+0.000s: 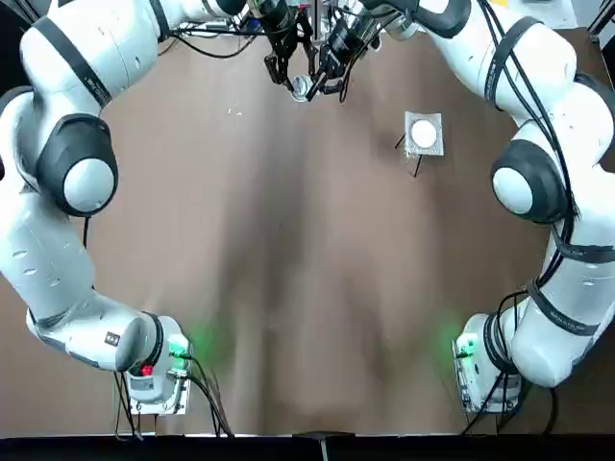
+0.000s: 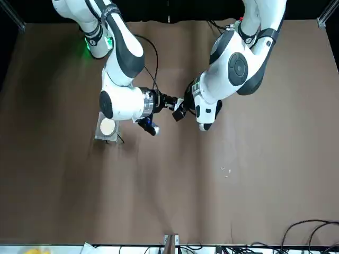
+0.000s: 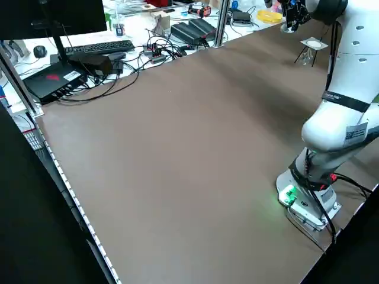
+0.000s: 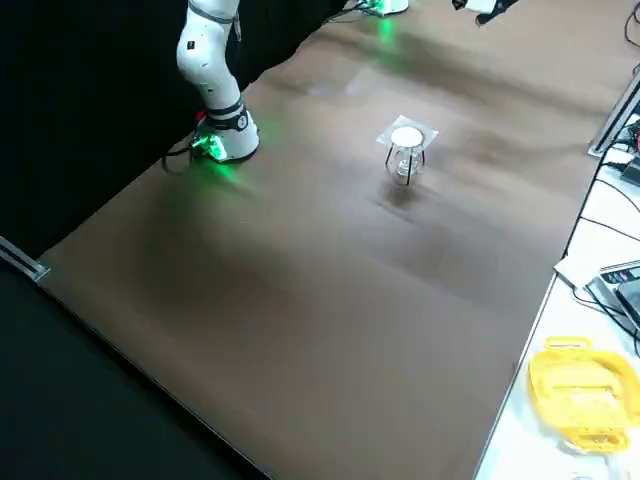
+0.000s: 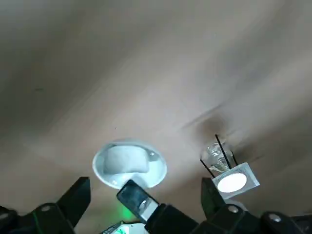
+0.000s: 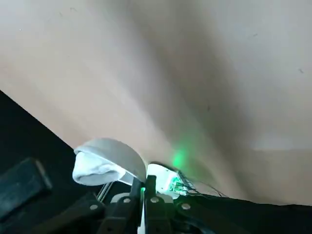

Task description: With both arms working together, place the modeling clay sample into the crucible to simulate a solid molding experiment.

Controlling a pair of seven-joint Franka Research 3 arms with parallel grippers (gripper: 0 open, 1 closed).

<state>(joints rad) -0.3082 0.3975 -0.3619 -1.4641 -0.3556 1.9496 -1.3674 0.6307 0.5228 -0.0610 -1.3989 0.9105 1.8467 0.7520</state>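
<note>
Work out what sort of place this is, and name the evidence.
Probably a robotics lab: two robot arms are mounted at one large brown table, a metal frame post stands at its edge, and a bench beyond holds a monitor, a keyboard and tangled cables.

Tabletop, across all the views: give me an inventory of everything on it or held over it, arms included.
cup: one, white, held in the air at the far side of the table
clay lump: one, whitish, inside the cup
mesh pad: one, grey with a white round centre, on top of the stand
stand: one, dark thin legs, to the right of the cup
glass vessel: one, clear, beneath the pad
table: one, brown, under everything
left hand: one, black, fingers apart, beside the cup
right hand: one, black, fingers closed on the cup's rim
robot arms: two, white with black bands, based at the table's near edge, left and right
</note>
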